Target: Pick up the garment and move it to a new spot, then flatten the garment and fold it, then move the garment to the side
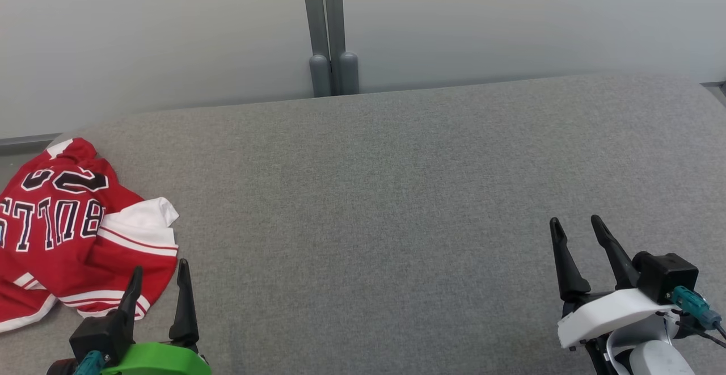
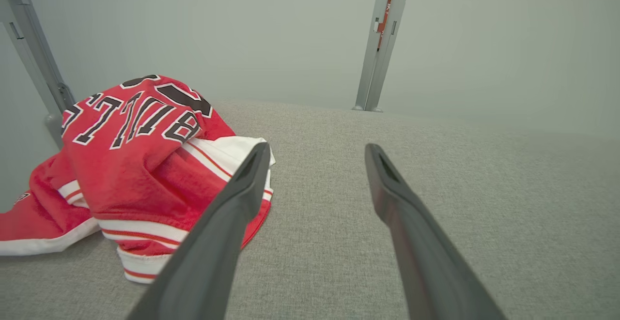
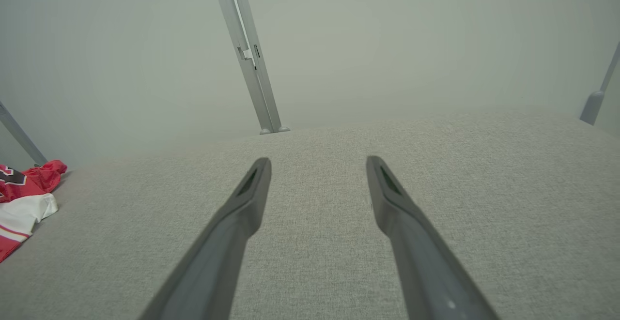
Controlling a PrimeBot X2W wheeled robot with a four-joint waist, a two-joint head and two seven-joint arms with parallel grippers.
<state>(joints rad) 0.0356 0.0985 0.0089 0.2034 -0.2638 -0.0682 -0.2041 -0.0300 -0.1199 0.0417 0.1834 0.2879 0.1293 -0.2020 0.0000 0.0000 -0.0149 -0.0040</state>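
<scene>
Left gripper [image 1: 159, 270] low left, fingers apart, holding nothing, just beside the hem of the red jersey [image 1: 62, 222]. Right gripper [image 1: 575, 223] low right, fingers apart, empty, well apart from it. Jersey lies crumpled at the left edge of the grey fabric surface [image 1: 397, 193]. Beyond: grey post [image 1: 329, 29], pale wall [image 1: 510, 17].

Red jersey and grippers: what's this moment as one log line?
jersey: crumpled, left end of gray surface | left gripper: open, near jersey | right gripper: open, empty
</scene>
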